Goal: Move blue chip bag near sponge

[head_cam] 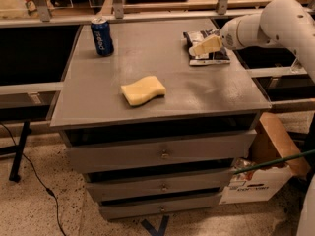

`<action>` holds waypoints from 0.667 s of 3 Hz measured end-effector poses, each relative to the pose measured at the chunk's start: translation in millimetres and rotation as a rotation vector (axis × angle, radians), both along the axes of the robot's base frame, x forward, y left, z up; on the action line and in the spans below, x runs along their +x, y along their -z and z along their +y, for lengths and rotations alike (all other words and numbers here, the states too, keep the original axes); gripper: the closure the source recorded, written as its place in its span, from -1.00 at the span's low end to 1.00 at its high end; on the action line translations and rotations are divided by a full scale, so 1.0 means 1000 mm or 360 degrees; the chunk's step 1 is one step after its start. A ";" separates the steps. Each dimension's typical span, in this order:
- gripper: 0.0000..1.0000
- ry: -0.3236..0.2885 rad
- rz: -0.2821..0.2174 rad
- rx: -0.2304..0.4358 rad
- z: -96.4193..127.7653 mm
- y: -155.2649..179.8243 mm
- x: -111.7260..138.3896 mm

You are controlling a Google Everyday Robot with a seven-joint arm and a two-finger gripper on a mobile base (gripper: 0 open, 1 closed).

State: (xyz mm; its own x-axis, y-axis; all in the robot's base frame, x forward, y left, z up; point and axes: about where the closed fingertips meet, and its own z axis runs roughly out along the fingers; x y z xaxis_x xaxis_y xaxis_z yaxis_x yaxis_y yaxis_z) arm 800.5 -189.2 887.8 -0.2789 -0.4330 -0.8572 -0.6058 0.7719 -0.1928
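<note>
Hand [204, 46] low over the far right part of the bench [211, 95], with the arm entering from the right edge of view. It sits on or just above the bag [218, 58]. Cannot tell whether the hand is wide or narrow, but it is not gripping the foil. The bag lies flat directly beneath the hand, showing behind it and on its right. A flat foil bag offers little to pinch, which likely explains the low, slanted approach. Sponge [143, 90] is well apart from the hand, nearer the front and to its left in view, flat on bare bench. 1 can [102, 36] stands upright far left of the hand, off the bag-to-sponge line. Judged: grasp stage, carry not yet begun.
</note>
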 end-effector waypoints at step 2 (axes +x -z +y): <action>-1.00 0.0007 0.0063 0.0009 0.005 0.030 0.006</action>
State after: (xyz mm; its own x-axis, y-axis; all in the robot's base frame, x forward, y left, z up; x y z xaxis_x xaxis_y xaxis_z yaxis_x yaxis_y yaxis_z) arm 806.2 -183.9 858.3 -0.3146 -0.4265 -0.8480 -0.6093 0.7758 -0.1642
